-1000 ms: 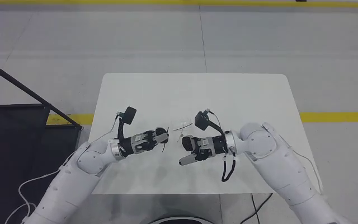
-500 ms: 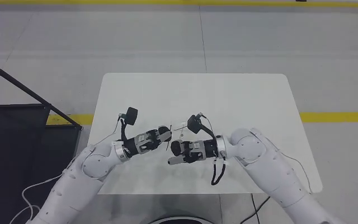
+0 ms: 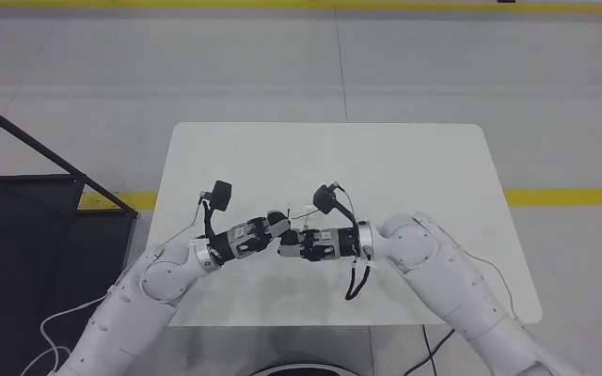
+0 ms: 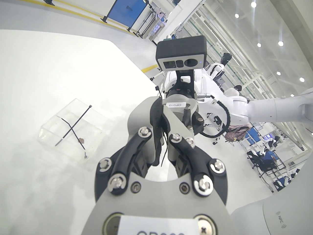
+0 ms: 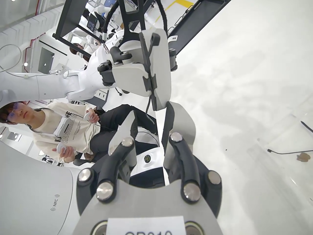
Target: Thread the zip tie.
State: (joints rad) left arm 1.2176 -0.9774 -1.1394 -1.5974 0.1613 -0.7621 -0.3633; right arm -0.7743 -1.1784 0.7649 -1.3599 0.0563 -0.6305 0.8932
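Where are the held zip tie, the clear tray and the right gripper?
zip tie (image 5: pixel 155 39), right wrist view, its head.
clear tray (image 4: pixel 58 114), left wrist view, its rim.
right gripper (image 5: pixel 151 110), right wrist view, midway between its fingertips.

Left wrist view: zip tie (image 4: pixel 164 147) upper length hidden between left gripper (image 4: pixel 163 121) pads | right wrist view: clear tray (image 5: pixel 276 135) cut by picture edge, 2 spare ties (image 5: pixel 283 153) run off it, brown speck (image 5: pixel 302 157) unidentifiable | top view: whether gripper tips touch, too small to tell.
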